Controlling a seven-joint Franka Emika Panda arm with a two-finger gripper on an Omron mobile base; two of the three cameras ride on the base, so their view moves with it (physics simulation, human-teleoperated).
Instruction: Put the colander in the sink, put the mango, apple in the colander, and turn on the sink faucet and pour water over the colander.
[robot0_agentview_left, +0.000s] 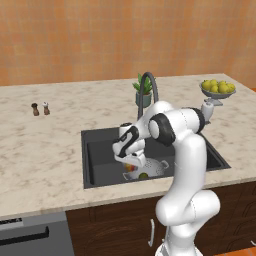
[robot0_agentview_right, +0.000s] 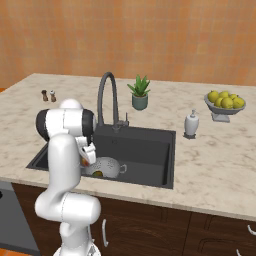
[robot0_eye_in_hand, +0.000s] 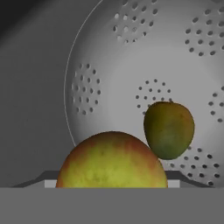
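Looking down into the one sink (robot0_agentview_left: 100, 165), we counted one colander (robot0_eye_in_hand: 144, 78) on its floor, one mango (robot0_eye_in_hand: 169, 129) lying inside it, and one apple (robot0_eye_in_hand: 112, 161) clamped in our gripper (robot0_agentview_left: 131, 164) just above the bowl (beside the mango). One faucet (robot0_agentview_right: 107, 97) stood behind.

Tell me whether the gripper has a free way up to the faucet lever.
Probably yes: the gripper hangs over the colander, the lever stands unobstructed behind the sink. The apple seems held between its jaws.
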